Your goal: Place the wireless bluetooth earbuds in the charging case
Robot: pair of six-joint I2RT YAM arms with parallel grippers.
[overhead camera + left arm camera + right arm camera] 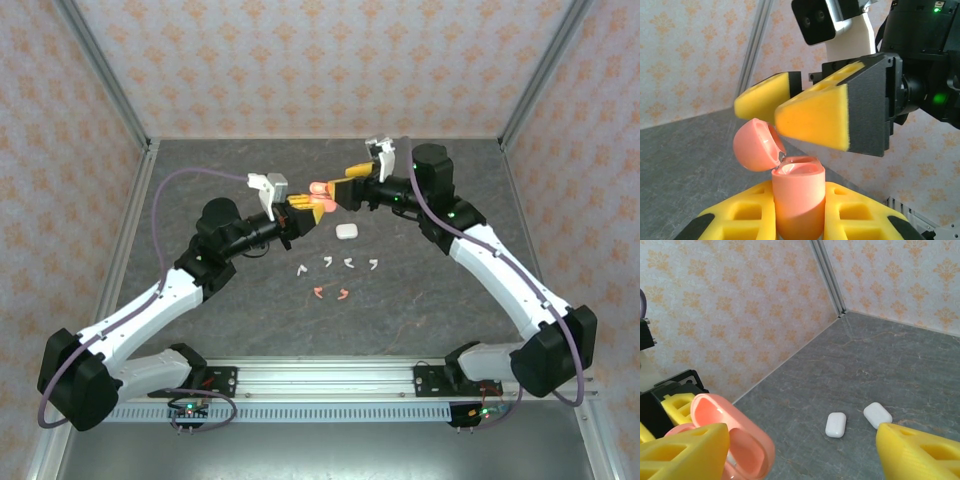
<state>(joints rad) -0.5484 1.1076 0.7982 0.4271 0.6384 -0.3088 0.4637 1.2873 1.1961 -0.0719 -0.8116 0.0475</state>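
Observation:
My left gripper (pixel 797 217) is shut on the lower half of a salmon-pink charging case (pixel 797 192), held upright above the table with its lid (pixel 756 146) swung open. My right gripper (pixel 790 112) hangs open just above the case, its yellow fingers (pixel 815 117) close to the lid and apart from it. In the right wrist view the open lid (pixel 742 437) lies beside one finger (pixel 682 455) of the right gripper (pixel 802 440). Seen from above, both grippers (pixel 300 207) (pixel 347 190) meet over the case (pixel 320 193). White earbuds (pixel 328 262) and two pink earbuds (pixel 342 293) lie on the table in front.
A white case (pixel 346 231) rests on the grey table (pixel 200 180) under the right arm. The right wrist view has two white cases (pixel 836 424) (pixel 877 415) lying side by side. Patterned walls with metal posts (pixel 110 70) enclose the table.

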